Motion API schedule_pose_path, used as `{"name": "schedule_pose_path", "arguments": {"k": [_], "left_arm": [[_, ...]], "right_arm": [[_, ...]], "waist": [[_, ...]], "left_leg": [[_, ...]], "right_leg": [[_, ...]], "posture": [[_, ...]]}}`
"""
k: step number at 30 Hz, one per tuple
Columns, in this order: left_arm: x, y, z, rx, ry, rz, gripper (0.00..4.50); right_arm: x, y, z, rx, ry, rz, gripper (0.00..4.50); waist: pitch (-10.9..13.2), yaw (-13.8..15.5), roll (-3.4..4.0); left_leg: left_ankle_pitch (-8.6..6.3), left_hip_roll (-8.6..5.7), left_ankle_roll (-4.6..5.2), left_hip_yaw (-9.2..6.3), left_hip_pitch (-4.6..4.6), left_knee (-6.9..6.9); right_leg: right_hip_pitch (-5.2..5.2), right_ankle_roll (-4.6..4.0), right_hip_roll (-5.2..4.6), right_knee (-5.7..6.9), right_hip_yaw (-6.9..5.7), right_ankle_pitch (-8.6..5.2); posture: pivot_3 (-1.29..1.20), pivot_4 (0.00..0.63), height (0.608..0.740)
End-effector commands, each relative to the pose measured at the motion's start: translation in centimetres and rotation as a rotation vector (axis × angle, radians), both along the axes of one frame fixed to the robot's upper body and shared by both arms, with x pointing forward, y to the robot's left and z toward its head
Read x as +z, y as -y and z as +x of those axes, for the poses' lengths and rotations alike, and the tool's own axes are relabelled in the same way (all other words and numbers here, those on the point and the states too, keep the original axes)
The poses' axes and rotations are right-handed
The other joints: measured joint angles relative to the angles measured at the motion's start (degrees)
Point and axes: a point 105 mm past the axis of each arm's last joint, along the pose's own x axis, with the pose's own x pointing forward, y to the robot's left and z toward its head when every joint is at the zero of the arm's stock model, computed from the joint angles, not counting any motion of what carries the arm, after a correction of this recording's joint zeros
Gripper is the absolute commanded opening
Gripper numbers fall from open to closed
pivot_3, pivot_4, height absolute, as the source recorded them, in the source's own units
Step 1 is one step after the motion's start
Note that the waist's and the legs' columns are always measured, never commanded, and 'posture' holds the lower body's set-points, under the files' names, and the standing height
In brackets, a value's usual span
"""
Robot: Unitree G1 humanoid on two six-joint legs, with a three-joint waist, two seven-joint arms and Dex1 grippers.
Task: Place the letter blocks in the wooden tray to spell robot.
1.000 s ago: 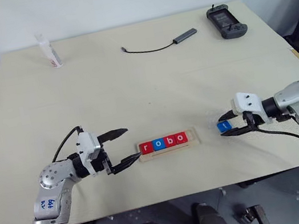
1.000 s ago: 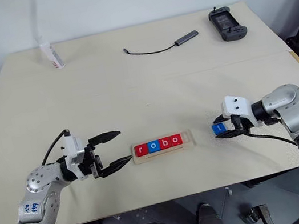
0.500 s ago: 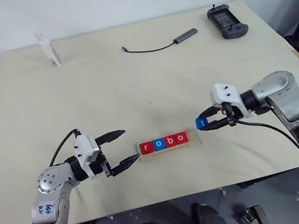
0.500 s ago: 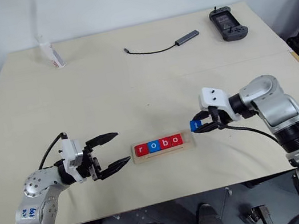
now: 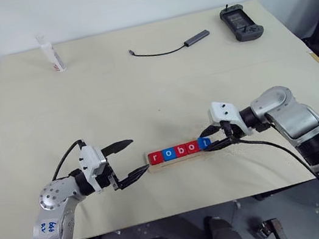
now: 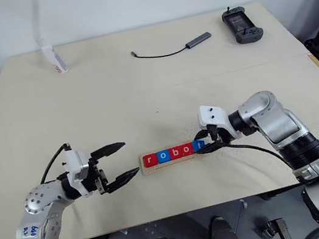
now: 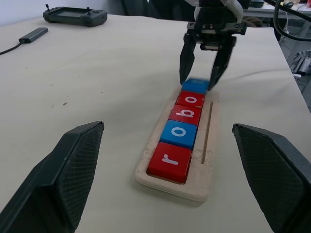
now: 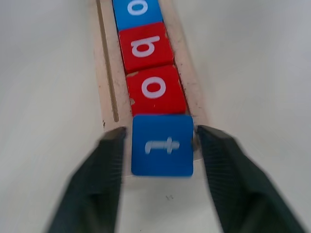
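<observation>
The blue t block lies between the fingers of my right gripper, released, at the tray's end. My left gripper waits open beside the tray.

A pale cream table carries everything. Near its front edge lies the wooden tray, lengthwise across the table. Along the far side sit a small white bottle (red at its base), a dark cable with an adapter, and a black handheld controller towards the right corner.
</observation>
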Motion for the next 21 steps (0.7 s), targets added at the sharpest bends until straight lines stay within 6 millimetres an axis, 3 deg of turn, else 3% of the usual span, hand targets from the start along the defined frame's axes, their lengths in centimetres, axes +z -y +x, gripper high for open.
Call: {"name": "schedule_pose_path", "arguments": {"k": [1,3,7,10,14,21], "left_arm": [[1.2,-0.1,-0.3,0.001,0.049,-0.005,4.50],[1.2,-0.1,-0.3,0.000,0.050,-0.006,4.50],[1.2,-0.2,-0.2,0.002,0.050,-0.008,4.50],[1.1,-0.2,-0.2,0.003,0.049,-0.008,4.50],[1.0,-0.2,-0.2,0.003,0.047,-0.009,4.50],[1.0,-0.1,-0.1,-0.006,0.044,-0.008,4.50]], "right_arm": [[1.0,-0.5,-0.2,0.026,0.050,0.013,3.80],[1.6,-0.1,0.0,0.010,0.073,0.014,4.38],[3.3,1.6,-0.2,-0.033,0.084,0.060,4.38],[3.1,3.2,-0.7,-0.062,0.073,0.038,3.79],[2.3,4.7,-1.0,-0.108,0.056,0.005,2.57],[1.1,3.7,-1.1,-0.096,0.046,0.010,0.08]], "waist": [[0.0,0.0,0.00],[0.0,0.0,0.00],[0.0,0.1,0.00],[0.0,0.4,0.00],[0.0,0.4,0.00],[0.0,0.0,0.00]], "left_leg": [[0.00,0.00,0.00,0.00,0.00,0.00],[0.00,0.00,0.00,0.00,0.00,0.00],[0.00,0.00,0.00,0.00,0.00,-0.01],[-0.01,-0.02,0.01,-0.02,0.00,0.00],[-0.02,-0.02,0.03,-0.01,-0.01,-0.01],[-0.03,0.06,0.01,0.05,0.00,0.01]], "right_leg": [[0.00,0.00,0.00,0.00,0.00,0.00],[0.00,0.00,0.00,0.00,0.00,0.00],[0.00,0.00,-0.01,0.00,0.00,0.00],[0.02,0.00,-0.02,-0.02,-0.02,0.00],[0.03,0.00,-0.02,-0.05,-0.02,0.00],[0.00,0.00,0.03,-0.02,0.01,0.00]], "posture": [[0.00,0.150,0.740],[0.00,0.150,0.740],[0.00,0.150,0.740],[0.00,0.150,0.740],[0.00,0.150,0.740],[0.00,0.150,0.740]]}}
